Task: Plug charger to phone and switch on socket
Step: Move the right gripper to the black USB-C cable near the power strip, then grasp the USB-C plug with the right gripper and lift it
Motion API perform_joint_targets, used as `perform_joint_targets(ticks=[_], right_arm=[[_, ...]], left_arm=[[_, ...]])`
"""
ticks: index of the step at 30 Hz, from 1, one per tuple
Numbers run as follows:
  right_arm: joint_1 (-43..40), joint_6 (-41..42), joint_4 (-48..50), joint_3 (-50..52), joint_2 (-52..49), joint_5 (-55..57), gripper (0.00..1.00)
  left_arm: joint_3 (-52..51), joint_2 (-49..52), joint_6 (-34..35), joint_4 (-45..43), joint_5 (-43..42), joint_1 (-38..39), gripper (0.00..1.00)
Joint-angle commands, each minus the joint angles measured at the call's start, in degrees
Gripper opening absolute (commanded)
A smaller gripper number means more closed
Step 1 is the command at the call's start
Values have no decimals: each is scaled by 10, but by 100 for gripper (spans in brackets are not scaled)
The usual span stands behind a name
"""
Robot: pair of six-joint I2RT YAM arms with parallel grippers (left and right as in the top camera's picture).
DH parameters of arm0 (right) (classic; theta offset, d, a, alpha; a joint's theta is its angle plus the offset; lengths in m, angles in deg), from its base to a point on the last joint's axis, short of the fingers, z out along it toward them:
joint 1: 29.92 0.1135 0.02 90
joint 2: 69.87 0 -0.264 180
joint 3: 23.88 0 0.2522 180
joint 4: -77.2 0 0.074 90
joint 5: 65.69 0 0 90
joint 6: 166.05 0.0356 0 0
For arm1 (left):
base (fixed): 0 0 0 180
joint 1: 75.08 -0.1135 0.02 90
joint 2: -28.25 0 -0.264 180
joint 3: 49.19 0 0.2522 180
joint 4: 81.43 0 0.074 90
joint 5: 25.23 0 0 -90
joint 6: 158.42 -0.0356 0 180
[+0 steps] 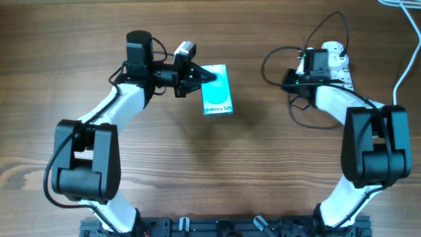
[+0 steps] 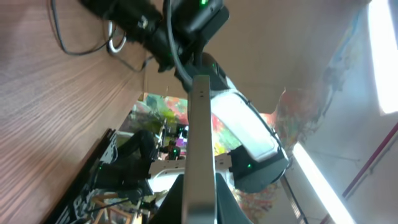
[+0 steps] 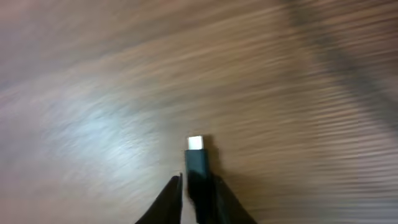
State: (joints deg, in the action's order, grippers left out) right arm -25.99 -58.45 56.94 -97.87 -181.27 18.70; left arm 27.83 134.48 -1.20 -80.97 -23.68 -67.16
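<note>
Left claw (image 1: 195, 78): closed on the far-left corner of the phone (image 1: 218, 89). In the wrist view the phone is seen edge-on between the fingers, so it is judged to be braced against the push of a plug.
Right claw (image 3: 195, 186): narrowing onto the charger (image 3: 194, 158) just behind its metal tip. The tip is kept bare and pointing forward, ready to be entered into a port.
Phone: screen up, toward the far edge of the table (image 1: 210, 164), about midway across, well apart from the right claw.
Socket (image 1: 337, 58): near the far-right corner, partly hidden under the right arm. The switch position cannot be told.
Stage: only the phone is held, in the left claw, and the charger is not yet joined. The switch is judged to come after.
</note>
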Motion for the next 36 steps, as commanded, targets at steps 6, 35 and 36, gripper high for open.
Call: perform_joint_targets(ticks=[6, 35, 36], right_arm=[[138, -39, -119, 10, -26, -30, 16], [155, -42, -241, -11, 46, -54, 4], [155, -42, -255, -11, 71, -71, 4]], left_arm=[[4, 0, 3, -2, -18, -79, 4], [4, 0, -56, -3, -19, -85, 4], [4, 0, -58, -3, -19, -85, 4]])
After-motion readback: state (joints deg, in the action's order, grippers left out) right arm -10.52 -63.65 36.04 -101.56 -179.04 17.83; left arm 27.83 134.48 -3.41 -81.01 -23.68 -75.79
